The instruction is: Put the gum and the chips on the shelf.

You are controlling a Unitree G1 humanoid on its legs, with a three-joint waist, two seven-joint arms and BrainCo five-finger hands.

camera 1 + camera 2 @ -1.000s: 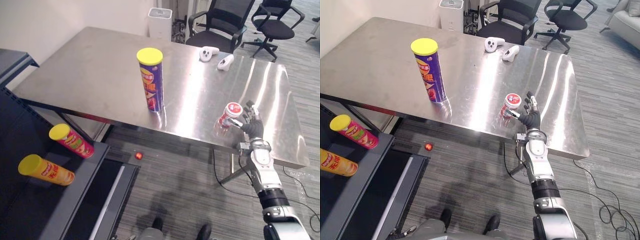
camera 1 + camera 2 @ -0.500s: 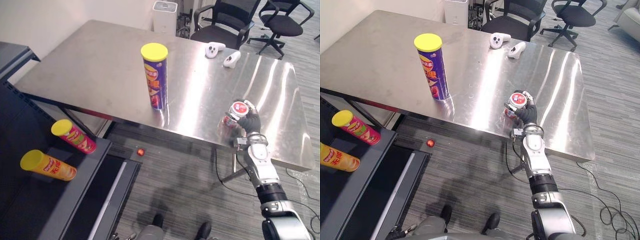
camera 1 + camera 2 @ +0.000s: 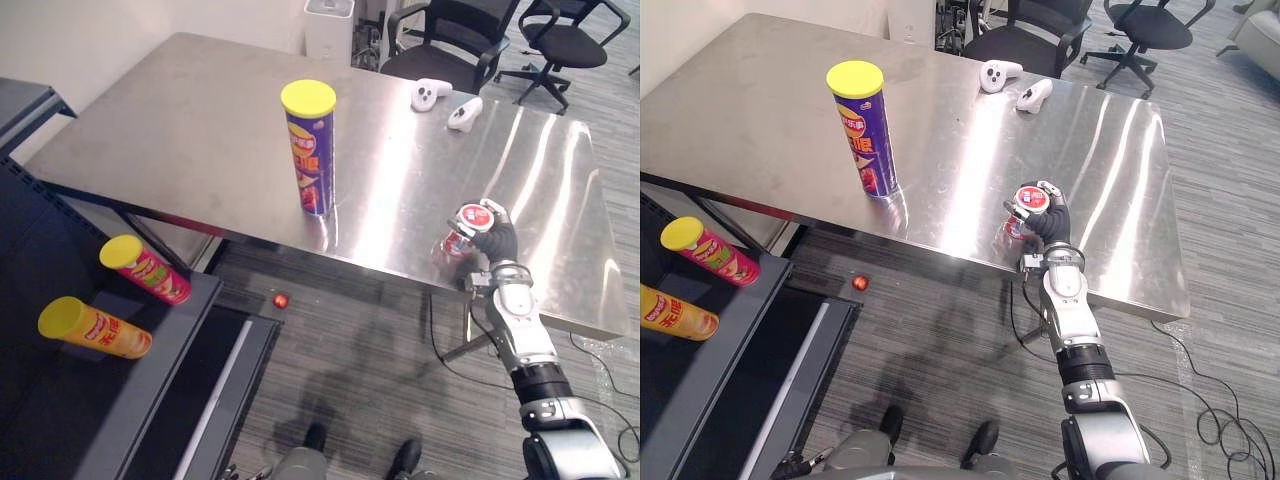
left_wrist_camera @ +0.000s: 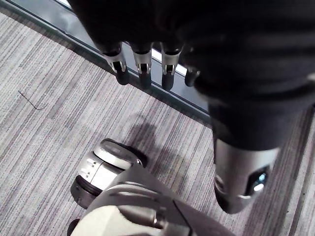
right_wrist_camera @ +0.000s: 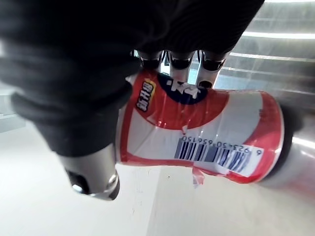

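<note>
Showing the right hand (image 3: 497,241) at the near edge of the steel table (image 3: 180,130): a second ago you had its fingers spread just beside the gum tub (image 3: 470,220), and now the fingers (image 5: 180,62) and thumb are curled round the tub's red-and-white body, which leans in the grasp. Its base has not yet left the table. The grasp on the first item therefore looks made, and the carry to the shelf (image 3: 165,390), low on your left, is the step that seems to follow. The purple chips can (image 3: 311,150) with its yellow lid stands upright near the middle of the table, well apart from the gum and untouched, so that half of the task is not yet begun. Your left hand (image 4: 142,66) hangs over the carpet with its fingers straight and nothing in them. On the shelf a red chips can (image 3: 146,271) and a yellow chips can (image 3: 94,329) stand upright; plan the placement beside them
</note>
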